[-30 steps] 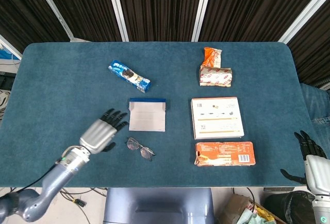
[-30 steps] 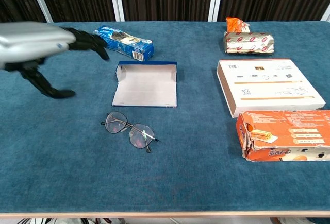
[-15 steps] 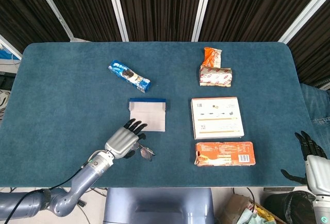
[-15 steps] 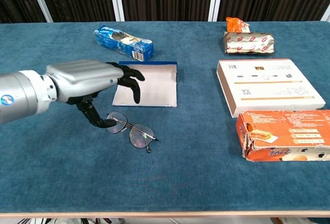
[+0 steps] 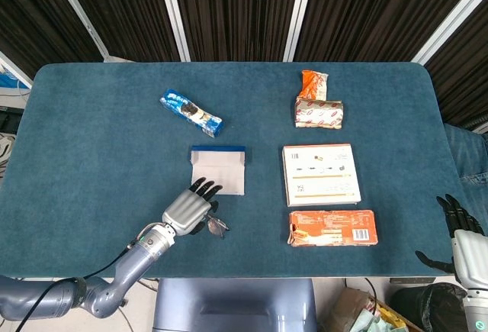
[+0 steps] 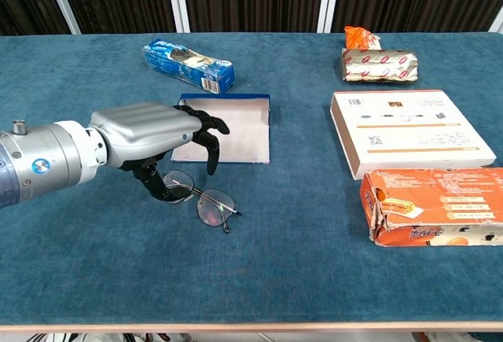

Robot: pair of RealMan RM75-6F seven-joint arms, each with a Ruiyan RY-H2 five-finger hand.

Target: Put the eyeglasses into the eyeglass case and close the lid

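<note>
Your left hand point(image 6: 149, 139) is hovering over the eyeglasses point(image 6: 206, 203) near the front edge of the table point(image 5: 91, 156), fingers point(image 6: 211, 139) spread and curved downward, thumb reaching down beside the near lens. You are not clamping anything: whether the thumb is touching the frame cannot be told, and the fingers are apart with nothing between them. The eyeglasses are lying folded on the cloth, partly hidden under your palm in the head view, with one lens sticking out toward the right. Just beyond your fingertips, the eyeglass case point(image 6: 236, 131) is sitting open, its pale inside facing up and its blue lid edge toward the back of the table. Your right hand point(image 5: 461, 234) is hanging off the front right corner of the table, fingers apart, holding nothing. Toward the back left a blue snack packet point(image 5: 191, 113) is lying at an angle. On the right side, a white box point(image 5: 320, 174) is resting between an orange carton point(image 5: 332, 227) at the front and two snack wrappers point(image 5: 318, 107) at the back.
</note>
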